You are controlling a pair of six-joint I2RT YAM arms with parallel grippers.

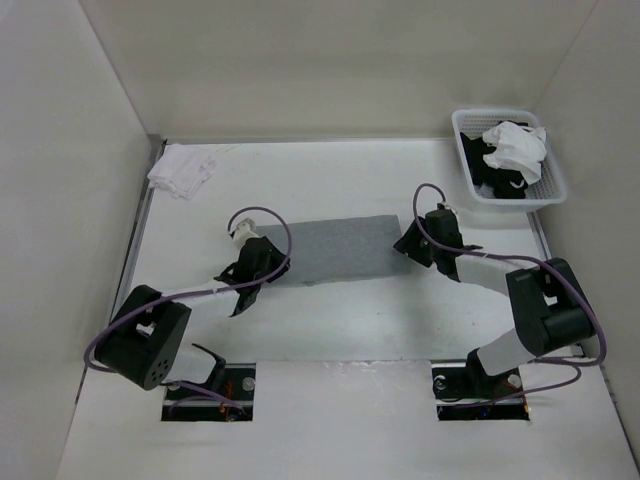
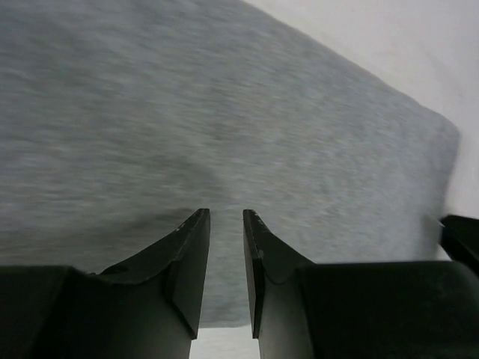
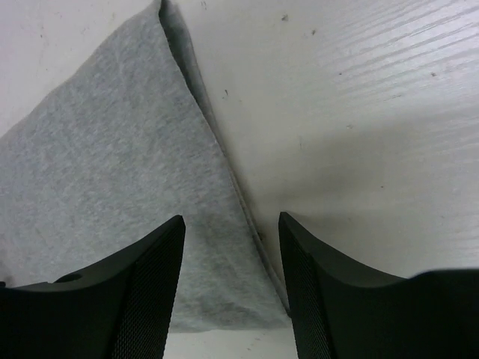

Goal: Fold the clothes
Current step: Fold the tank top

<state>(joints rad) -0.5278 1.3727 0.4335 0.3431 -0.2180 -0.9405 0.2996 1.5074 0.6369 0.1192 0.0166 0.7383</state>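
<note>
Grey top [image 1: 335, 250]: flat on the table [image 1: 330, 330], a long rectangle lying between the two arms; two layers showing along its right edge.
Left gripper [image 2: 226, 215]: jaws a narrow gap apart, nothing between them; poised low over the left end of the grey top, fabric filling the wrist view beneath the fingertips.
Right gripper [image 3: 230, 218]: jaws wide apart, gripping nothing; set above the right end, one finger over cloth, the other over bare table, the layered edge running between them.
Further out: white cloth bundle [image 1: 182, 168] at the far left corner, well apart from the top; white basket [image 1: 555, 185] at the far right, black and white garments [image 1: 512, 150] heaped inside.
</note>
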